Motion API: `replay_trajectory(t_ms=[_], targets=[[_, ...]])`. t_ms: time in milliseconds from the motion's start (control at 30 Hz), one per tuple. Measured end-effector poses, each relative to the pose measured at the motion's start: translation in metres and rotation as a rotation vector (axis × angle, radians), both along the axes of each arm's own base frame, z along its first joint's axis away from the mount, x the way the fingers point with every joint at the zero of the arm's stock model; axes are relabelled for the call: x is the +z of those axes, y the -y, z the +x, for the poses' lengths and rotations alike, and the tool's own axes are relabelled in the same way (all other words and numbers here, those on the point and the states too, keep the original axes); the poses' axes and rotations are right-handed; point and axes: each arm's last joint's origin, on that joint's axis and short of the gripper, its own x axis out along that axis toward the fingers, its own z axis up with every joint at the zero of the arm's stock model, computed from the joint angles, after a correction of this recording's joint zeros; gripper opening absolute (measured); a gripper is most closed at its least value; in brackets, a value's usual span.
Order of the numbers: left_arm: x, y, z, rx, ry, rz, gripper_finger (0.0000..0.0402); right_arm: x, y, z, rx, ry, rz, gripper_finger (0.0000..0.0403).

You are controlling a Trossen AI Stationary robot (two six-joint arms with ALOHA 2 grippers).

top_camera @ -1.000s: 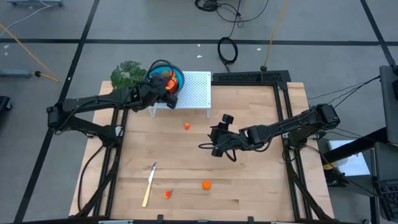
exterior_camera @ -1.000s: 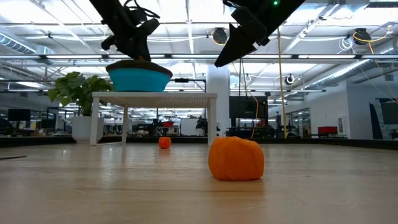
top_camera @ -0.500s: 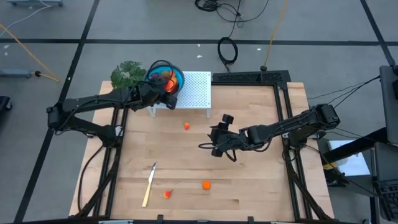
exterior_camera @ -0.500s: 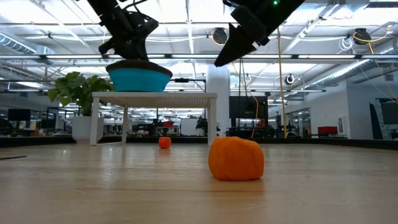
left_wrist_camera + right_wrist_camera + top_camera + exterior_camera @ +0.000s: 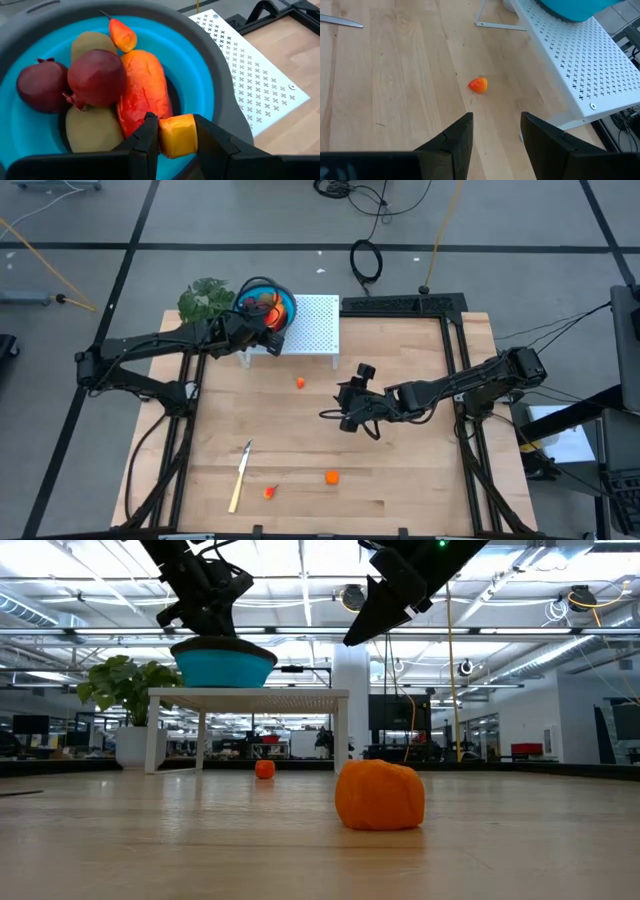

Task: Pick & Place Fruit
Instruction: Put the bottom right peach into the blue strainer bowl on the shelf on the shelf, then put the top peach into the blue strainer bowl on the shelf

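My left gripper (image 5: pixel 176 131) hovers over the blue bowl (image 5: pixel 197 70) on the white perforated stand (image 5: pixel 312 325), shut on a small orange fruit piece (image 5: pixel 177 135). In the bowl lie two dark red round fruits (image 5: pixel 95 77), two olive-brown ovals (image 5: pixel 92 127), a larger red-orange piece (image 5: pixel 145 87) and a tiny orange one (image 5: pixel 122 35). Three small orange pieces rest on the table (image 5: pixel 299 382) (image 5: pixel 331 476) (image 5: pixel 268 492). My right gripper (image 5: pixel 495 132) is open above the table's middle (image 5: pixel 347 408), the nearest orange piece (image 5: pixel 478 85) ahead of it. My left gripper pinches the small orange fruit piece (image 5: pixel 178 150) between its two fingers, one on each side. It is lifted clear, held above the bowl's inner rim over the fruit lying inside.
A pale yellow-handled knife (image 5: pixel 240 476) lies near the table's front left. A green leafy plant (image 5: pixel 205 298) stands beside the bowl at the far left corner. The white stand's legs (image 5: pixel 203 740) rest on the table. The small orange pieces and the knife lie between the stand and the near edge.
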Motion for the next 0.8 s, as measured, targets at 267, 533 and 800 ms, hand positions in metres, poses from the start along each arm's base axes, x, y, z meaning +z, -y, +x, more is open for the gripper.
replay_trajectory(t_ms=[267,533,800], targets=[[0.000,-0.001,0.000,0.013,-0.010,0.020,0.0146,0.000,0.000,0.000,0.000,0.000,0.000,0.0155],[0.018,0.001,-0.008,0.015,0.067,0.111,0.0198,0.000,0.000,0.000,0.000,0.000,0.000,0.0155],[0.045,0.018,-0.028,-0.083,0.235,0.108,0.0188,0.000,0.000,0.000,0.004,-0.003,-0.005,0.0155]])
